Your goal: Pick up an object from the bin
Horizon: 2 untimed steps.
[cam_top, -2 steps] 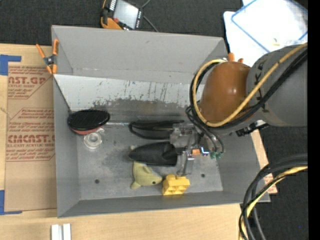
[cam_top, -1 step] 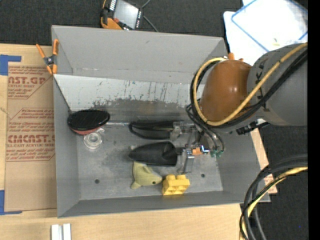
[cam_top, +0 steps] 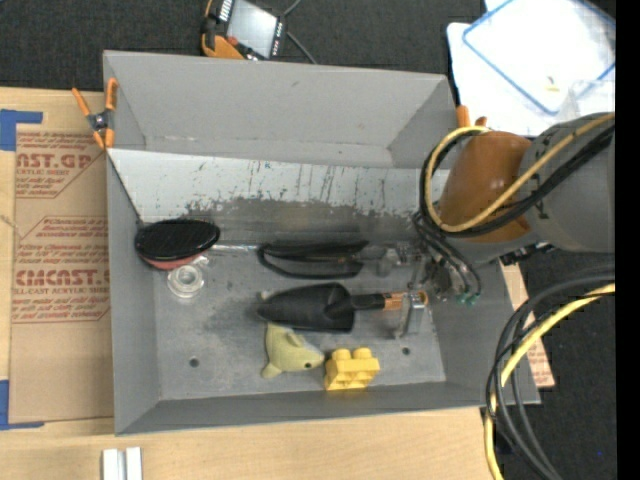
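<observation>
The black tapered tool [cam_top: 308, 308] lies left-right, thin handle toward the hand [cam_top: 408, 306]; hand's grip cannot be told

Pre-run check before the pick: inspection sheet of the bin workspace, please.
Surface: grey metal bin, floor scuffed.
Job's things: black scoop-shaped object mid-bin, nearest the gripper; black elongated loop behind it; pale yellow animal toy and yellow plastic brick in front.
Clutter: black oval disc with red underside, small clear round cap, at left.
Grippers: gripper low at bin's right, by the scoop's end.
Cables: yellow and black cables looped round the wrist.
Surroundings: blue-rimmed clear lid outside, top right.
</observation>
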Each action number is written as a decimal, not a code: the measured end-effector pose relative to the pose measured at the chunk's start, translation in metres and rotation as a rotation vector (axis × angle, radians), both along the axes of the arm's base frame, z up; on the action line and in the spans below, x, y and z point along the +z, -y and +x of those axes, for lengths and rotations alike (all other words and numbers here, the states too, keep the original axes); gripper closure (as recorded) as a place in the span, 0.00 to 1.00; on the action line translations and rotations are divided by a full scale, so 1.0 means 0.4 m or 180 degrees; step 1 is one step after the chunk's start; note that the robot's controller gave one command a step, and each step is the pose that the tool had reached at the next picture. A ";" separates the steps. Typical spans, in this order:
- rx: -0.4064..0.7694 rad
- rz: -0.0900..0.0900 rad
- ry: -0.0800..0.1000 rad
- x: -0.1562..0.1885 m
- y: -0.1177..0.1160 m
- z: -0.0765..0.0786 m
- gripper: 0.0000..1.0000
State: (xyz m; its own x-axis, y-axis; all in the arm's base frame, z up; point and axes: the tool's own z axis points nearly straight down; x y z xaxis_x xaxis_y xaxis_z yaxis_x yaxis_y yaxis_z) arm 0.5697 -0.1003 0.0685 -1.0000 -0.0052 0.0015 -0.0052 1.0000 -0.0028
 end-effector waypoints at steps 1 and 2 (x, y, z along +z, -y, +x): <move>0.0654 0.0014 0.0036 0.004 0.047 0.000 0.00; 0.0049 0.0010 0.0017 0.003 -0.007 0.004 0.00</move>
State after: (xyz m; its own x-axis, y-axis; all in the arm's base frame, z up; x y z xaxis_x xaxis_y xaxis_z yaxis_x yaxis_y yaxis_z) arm 0.5714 -0.0977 0.0699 -0.9998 -0.0207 -0.0037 -0.0207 0.9998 0.0003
